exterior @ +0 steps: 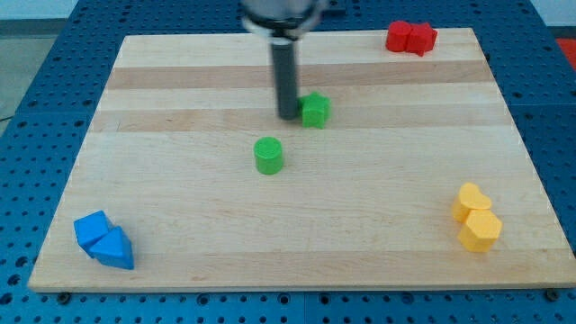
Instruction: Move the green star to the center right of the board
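One small green star (315, 110), bright and blunt-pointed, sits on our wooden board (180, 225) above centre, toward the view's top. Our rig carries no claw; my tip (287, 116) touches the star's left side, with a green cylinder (268, 155) below.

We see my tip (288, 115) touching the green star (315, 111) on its left side, with the green cylinder (268, 155) near, toward the view's bottom left.

Board (180, 252) carries two green blocks (315, 110), two red blocks (411, 38), two yellow blocks (476, 217), two blue blocks (104, 240), eight total.
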`<state>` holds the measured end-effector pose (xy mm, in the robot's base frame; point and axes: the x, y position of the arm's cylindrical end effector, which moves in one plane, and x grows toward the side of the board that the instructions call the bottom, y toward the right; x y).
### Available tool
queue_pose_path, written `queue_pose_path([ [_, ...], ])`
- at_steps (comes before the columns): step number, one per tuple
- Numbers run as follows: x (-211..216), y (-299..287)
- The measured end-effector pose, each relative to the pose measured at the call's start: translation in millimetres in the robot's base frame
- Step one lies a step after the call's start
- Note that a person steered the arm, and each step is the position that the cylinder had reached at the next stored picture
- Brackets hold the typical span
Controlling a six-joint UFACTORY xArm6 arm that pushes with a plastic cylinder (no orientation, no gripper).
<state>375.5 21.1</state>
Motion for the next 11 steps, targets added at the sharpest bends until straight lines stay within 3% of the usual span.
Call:
queue_pose_path([
  [1,-1.7,80.1],
  [2,-1.6,98.8],
  [3,3.5,52.9],
  [4,36.0,40.4],
  [5,51.8,72.9],
  [7,44.6,101.3],
  [8,53.4,53.8],
  [9,33.3,45.4],
  [11,9.6,149.7],
])
